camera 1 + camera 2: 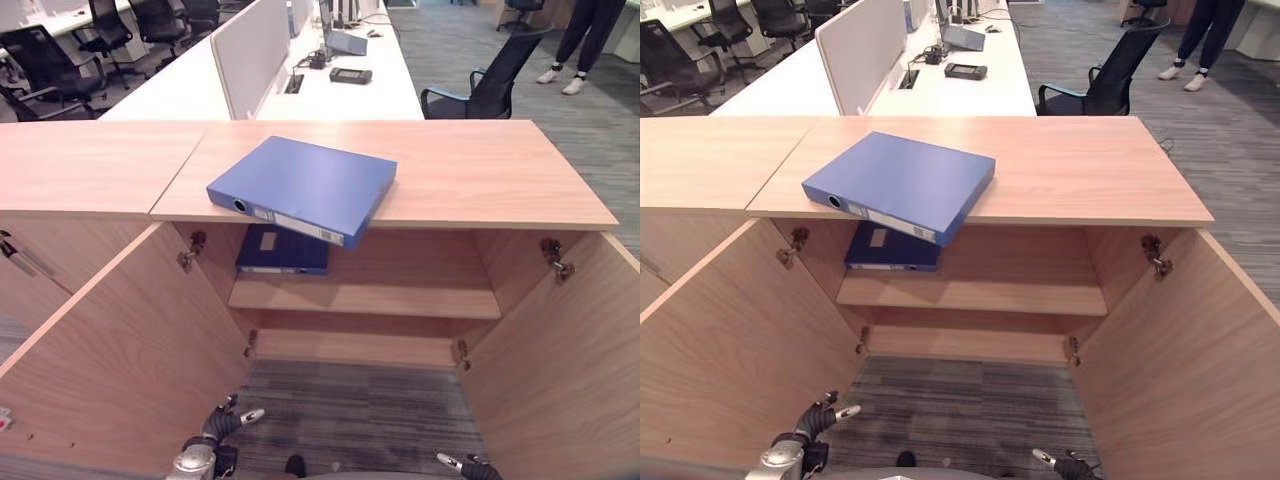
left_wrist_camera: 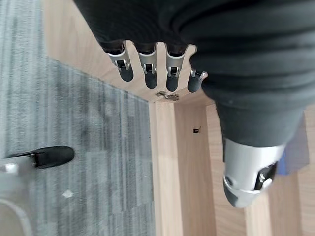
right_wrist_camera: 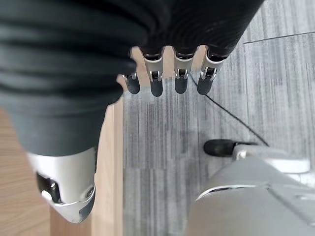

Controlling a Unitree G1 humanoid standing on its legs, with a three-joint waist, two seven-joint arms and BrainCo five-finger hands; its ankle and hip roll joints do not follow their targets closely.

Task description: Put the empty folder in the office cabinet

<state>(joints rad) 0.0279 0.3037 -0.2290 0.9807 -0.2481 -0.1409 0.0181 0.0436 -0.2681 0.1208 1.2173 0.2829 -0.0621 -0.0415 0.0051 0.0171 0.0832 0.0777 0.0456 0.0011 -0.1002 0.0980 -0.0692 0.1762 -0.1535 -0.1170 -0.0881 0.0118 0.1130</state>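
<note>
Standing by, I'd judge the job barely begun: both cabinet doors hang wide, but the blue folder [image 1: 303,187] lies flat on the cabinet's worktop [image 1: 480,170], its spine corner jutting over the front edge at about 11 o'clock from the robot, untouched. Inside the cabinet [image 1: 560,370], a second blue folder [image 1: 283,250] lies on the shelf [image 1: 400,298] just beneath it. The left hand [image 2: 152,69] hangs low at 7 o'clock with fingers relaxed and holding nothing; the right hand [image 3: 167,73] at 5 o'clock is likewise slack and empty. Picking up, lowering and shelving are all left to do. Whether the folder is truly empty cannot be told while it's closed, and the shelved one is half hidden under the worktop's edge.
</note>
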